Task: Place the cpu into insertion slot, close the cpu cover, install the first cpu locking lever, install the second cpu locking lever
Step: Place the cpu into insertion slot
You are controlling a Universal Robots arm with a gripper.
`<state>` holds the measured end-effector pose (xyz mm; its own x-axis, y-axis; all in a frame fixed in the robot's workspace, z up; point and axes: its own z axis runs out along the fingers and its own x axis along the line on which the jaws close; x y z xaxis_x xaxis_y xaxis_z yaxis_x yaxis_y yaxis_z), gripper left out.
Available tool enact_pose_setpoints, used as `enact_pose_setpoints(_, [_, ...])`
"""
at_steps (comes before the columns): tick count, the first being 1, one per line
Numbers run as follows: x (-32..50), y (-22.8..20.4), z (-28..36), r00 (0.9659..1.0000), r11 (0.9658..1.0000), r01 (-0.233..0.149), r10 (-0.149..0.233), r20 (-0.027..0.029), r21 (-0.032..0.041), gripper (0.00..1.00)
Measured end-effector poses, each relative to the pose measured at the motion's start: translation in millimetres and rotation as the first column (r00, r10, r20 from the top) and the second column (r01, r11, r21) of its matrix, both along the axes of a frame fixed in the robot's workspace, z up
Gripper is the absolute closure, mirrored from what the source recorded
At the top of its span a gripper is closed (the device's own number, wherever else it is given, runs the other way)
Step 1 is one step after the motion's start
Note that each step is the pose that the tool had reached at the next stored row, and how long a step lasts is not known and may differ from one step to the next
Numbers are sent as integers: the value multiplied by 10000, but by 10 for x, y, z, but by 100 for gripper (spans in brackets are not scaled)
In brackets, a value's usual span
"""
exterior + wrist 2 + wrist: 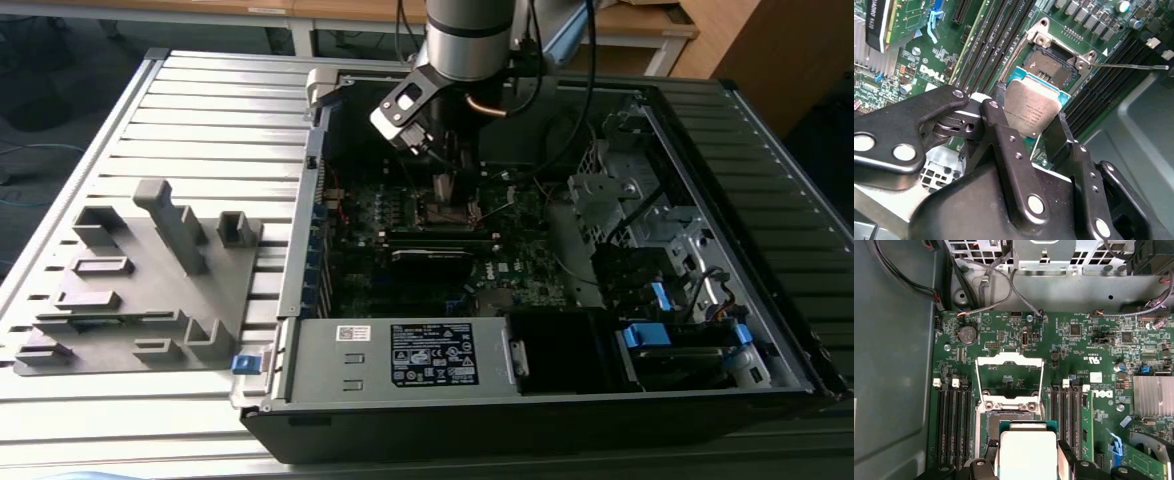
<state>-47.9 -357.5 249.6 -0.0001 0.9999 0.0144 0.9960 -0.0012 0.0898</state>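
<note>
A ribbed grey metal table (200, 110) carried the work, with wooden furniture behind it and a grey moulded fixture tray (134, 280) on the exterior view's left. An open computer case (561, 422) lay on its side on the table with its green motherboard (1089, 347) facing up, and the arm reached down into it.

The gripper (1030, 122) was closed on the cpu (1031, 105), its two black fingers pressing opposite edges of the chip. That grip probably kept the silver top and the contact side untouched. The cpu hung just above the insertion slot (1004, 422), overlapping its near edge in the first wrist view, and looked not yet seated.

The cpu cover (1009, 358) stood swung back on its hinge, away from the slot, which left the dark socket bare for the chip. A thin locking lever (1129, 65) stuck out sideways from a socket corner, apparently released and clear of the opening.

Long black memory slots (954, 425) ran along both sides of the socket. A finned silver heatsink (1153, 395) sat well apart from it.
</note>
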Motion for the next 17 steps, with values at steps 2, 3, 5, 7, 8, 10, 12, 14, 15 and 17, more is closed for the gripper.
enact_pose_setpoints(2, [0,0,-1,10000,10000,0,0,-1,-3,46])
enact_pose_setpoints(3, [-1,2,-1,10000,10000,1,-1,-1,-3,46])
enact_pose_setpoints(5, [-4,16,-3,10000,10000,1,-1,0,-2,46])
enact_pose_setpoints(7, [-7,30,-5,10000,10000,0,0,-1,-2,46])
enact_pose_setpoints(8, [-9,37,-7,10000,10000,0,0,0,-2,46])
enact_pose_setpoints(10, [-13,51,-15,10000,10000,0,0,0,-2,46])
enact_pose_setpoints(12, [-16,60,-33,10000,10000,0,0,0,-1,46])
enact_pose_setpoints(14, [-19,67,-54,10000,10000,0,0,0,-2,46])
enact_pose_setpoints(15, [-20,69,-63,10000,10000,0,0,0,-2,46])
enact_pose_setpoints(17, [-21,72,-77,10000,10000,0,0,0,-1,46])
